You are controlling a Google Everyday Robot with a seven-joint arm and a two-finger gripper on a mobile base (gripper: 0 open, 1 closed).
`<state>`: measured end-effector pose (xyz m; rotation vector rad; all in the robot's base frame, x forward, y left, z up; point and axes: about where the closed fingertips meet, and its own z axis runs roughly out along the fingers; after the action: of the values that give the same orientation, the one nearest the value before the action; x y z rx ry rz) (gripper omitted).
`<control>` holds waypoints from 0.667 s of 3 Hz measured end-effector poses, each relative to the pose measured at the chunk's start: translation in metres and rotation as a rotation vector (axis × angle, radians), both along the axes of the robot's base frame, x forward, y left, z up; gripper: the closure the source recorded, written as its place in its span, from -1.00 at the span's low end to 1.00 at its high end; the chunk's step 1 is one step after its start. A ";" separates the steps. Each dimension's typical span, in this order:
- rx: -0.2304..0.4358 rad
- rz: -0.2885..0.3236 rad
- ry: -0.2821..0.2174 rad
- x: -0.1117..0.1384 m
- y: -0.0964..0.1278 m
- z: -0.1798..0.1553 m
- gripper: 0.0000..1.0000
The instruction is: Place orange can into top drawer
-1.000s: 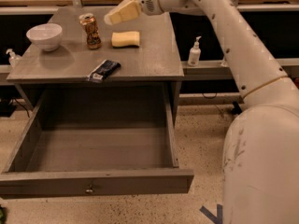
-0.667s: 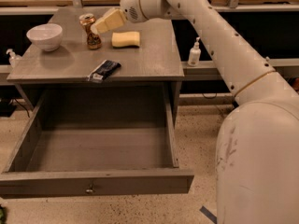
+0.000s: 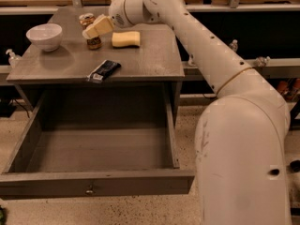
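The orange can [image 3: 93, 42] stands upright at the back of the grey table [image 3: 140, 60], left of centre. My gripper [image 3: 97, 27] reaches in from the right and covers the can's middle; the can's silver top shows above it and its base below. The top drawer [image 3: 93, 182] is pulled fully out below the table's front edge, with a small metal pull at its front centre, and nothing lies in it.
A yellow sponge [image 3: 125, 39] lies just right of the can. A white bowl [image 3: 44, 35] sits at the table's back left. A black flat packet [image 3: 104, 71] lies near the front edge. My arm [image 3: 206, 55] stretches over the table's right side.
My gripper has moved left and slightly down from above the sponge to the orange can. The can, the sponge, the bowl and the drawer have not moved.
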<state>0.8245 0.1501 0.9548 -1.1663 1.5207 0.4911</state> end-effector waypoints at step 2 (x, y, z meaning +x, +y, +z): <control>0.034 -0.075 0.013 0.037 0.021 -0.012 -1.00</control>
<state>0.8611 0.1706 0.9432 -1.0782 1.5551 0.4728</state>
